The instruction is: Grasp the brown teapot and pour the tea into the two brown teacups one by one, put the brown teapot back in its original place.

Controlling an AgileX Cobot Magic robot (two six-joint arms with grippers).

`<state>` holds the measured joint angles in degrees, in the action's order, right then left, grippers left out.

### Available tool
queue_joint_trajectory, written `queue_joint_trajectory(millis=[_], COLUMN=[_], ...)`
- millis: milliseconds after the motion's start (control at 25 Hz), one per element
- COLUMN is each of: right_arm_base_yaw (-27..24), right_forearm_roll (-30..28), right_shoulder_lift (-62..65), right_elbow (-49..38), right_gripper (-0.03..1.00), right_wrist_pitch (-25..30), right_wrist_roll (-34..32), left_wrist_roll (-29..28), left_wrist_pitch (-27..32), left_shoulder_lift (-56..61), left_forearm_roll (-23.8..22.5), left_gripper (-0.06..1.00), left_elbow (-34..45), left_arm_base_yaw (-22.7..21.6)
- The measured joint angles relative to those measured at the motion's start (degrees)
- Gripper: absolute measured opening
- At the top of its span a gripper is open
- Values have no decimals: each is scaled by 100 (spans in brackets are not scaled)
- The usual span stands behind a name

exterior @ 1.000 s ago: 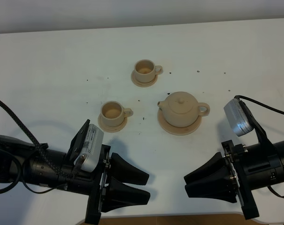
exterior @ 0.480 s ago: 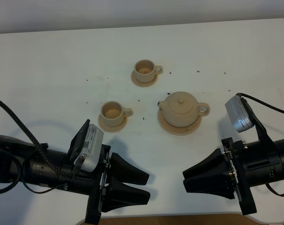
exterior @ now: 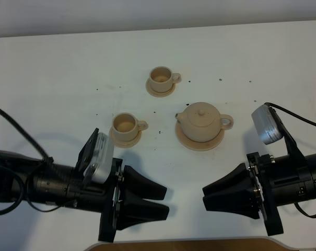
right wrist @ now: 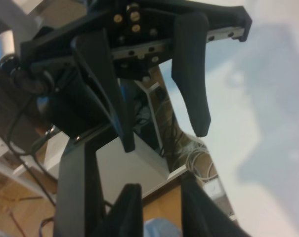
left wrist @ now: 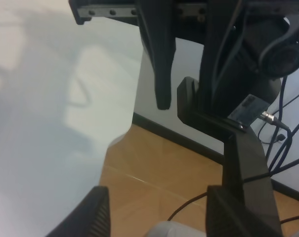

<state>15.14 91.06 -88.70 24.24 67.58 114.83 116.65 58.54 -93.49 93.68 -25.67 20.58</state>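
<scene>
The brown teapot point(exterior: 200, 121), lid on, stands on its wide saucer, the original place point(exterior: 201, 141), right of the table's middle, handle toward the right. One brown teacup point(exterior: 161, 77) sits on its small saucer behind it. The other teacup point(exterior: 125, 124) sits on a saucer to its left. My left gripper point(exterior: 166, 200) hangs open near the front edge, below the nearer cup, fingers pointing right. My right gripper point(exterior: 205, 198) faces it, jaws a little apart with nothing between them, in front of the teapot. Both wrist views show only the opposite gripper, no crockery.
The white table's front edge point(exterior: 173, 242) runs just below both grippers, with wooden floor point(left wrist: 154, 182) beyond it. Small dark specks point(exterior: 160, 132) dot the tabletop around the saucers. Cables point(exterior: 299, 117) trail from both arms.
The right gripper has edged slightly left and up toward the table's middle. The left gripper has shifted a little to the right. Teapot and cups have not moved.
</scene>
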Motion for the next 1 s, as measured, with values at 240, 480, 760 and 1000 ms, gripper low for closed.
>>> queue_joint_trajectory(millis=[240,480,760,1000], right_arm_base_yaw=[0,0,0,0], right_forearm_roll=[121,-184,-907,-1391], right_shoulder_lift=[-10,-16,-21,-21], right_elbow=[357,1102,1988,2695], right_gripper=[22,23,23,23], right_wrist_pitch=[-197,-366,-523,-518], right_wrist_roll=[-368,-1236,-2420,-3354], left_wrist_roll=[-1534,-3132,-4679,-5723], left_wrist_pitch=[-476,-780,-1363,-1463], left_shoulder_lift=[230,797,1535,2075], left_forearm_roll=[-1012,-2170,-3144,-4012], left_gripper=[44,44,44,44], left_elbow=[-811,-1622,-1953,-1953], left_arm_base_yaw=[0,0,0,0])
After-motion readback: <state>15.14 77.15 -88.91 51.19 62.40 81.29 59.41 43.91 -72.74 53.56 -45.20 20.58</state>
